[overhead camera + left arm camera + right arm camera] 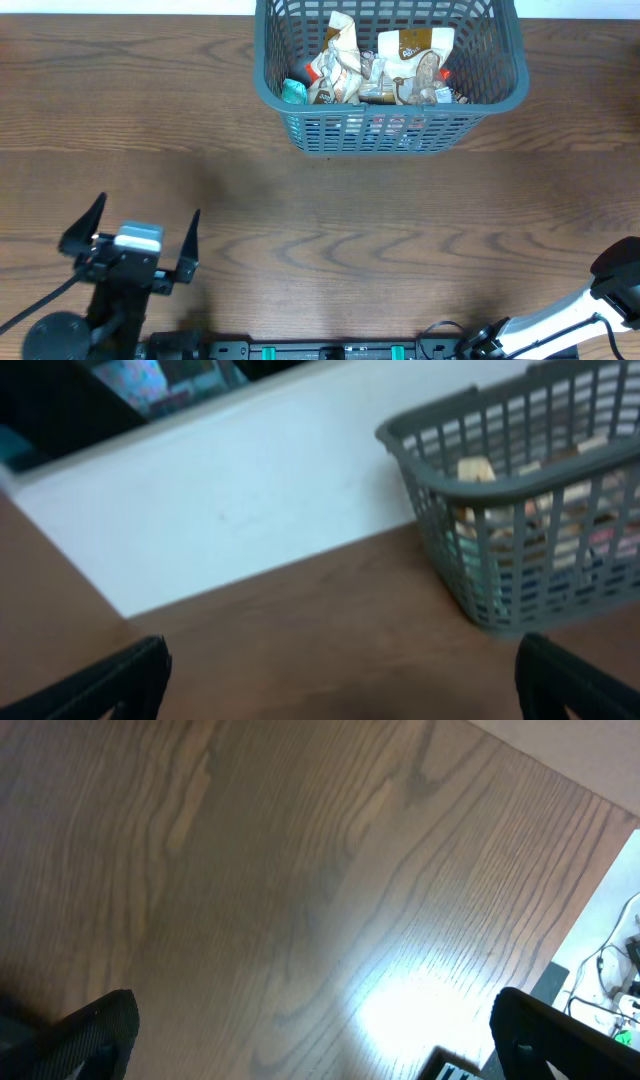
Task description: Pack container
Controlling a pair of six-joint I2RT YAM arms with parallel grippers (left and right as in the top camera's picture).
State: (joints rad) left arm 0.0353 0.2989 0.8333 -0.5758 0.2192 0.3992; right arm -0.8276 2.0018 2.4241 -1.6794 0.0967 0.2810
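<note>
The basket (390,132) is lying at two o'clock from the nearer left end effector (150,207), which is gaping wide, holding nothing.

A table (300,220) with a basket (390,128) at its far edge, snack packets (400,65) inside the basket, left gripper (149,206) at near left, well apart from it, right arm (612,288) at near right corner.

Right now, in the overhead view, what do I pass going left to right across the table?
left gripper, open → container holding snack packets → right arm at the lower right edge
</note>
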